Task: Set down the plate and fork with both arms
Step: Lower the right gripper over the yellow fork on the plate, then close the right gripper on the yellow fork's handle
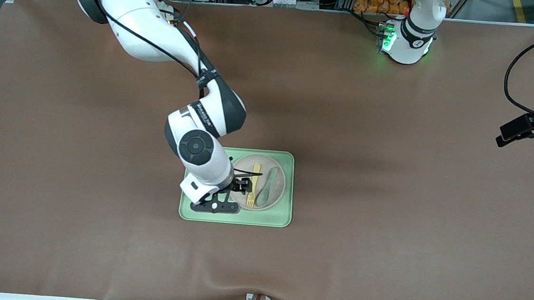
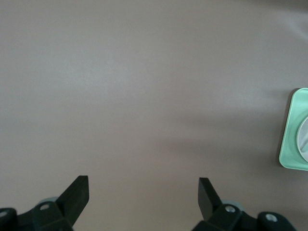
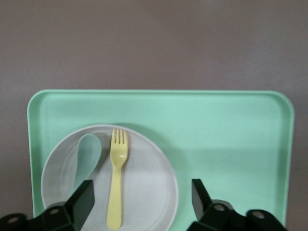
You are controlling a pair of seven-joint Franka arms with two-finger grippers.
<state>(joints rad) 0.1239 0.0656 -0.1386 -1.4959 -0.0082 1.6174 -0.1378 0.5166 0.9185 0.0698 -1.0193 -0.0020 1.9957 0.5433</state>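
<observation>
Plate [image 1: 279, 167], one only and round and off-white, sat in the front view on the single light-green tray [image 1: 282, 218] near the middle of the brown tabletop [image 1: 387, 202], filling the tray's end toward the left arm. On the plate lay one pale-yellow fork [image 1: 253, 186] and one grey-green spoon [image 1: 267, 186], side by side and apart, the fork toward the right arm's end. Two arms showed: the right claw [image 1: 240, 186] hung over the tray at the plate's edge, and the left claw [image 1: 519, 129] waited over bare tabletop at the left arm's end. In the left wrist view the left claw [image 2: 143, 192] had its two fingers [image 2: 77, 190] spread wide over empty brown surface, with one end of the tray [image 2: 291, 139] at the edge. In the right wrist view the right claw [image 3: 143, 198] stood with its two fingers [image 3: 84, 197] parted and pinching nothing, above the plate [image 3: 149, 192], where the fork [image 3: 117, 178] and spoon [image 3: 88, 156] lay inside the tray [image 3: 231, 139].
</observation>
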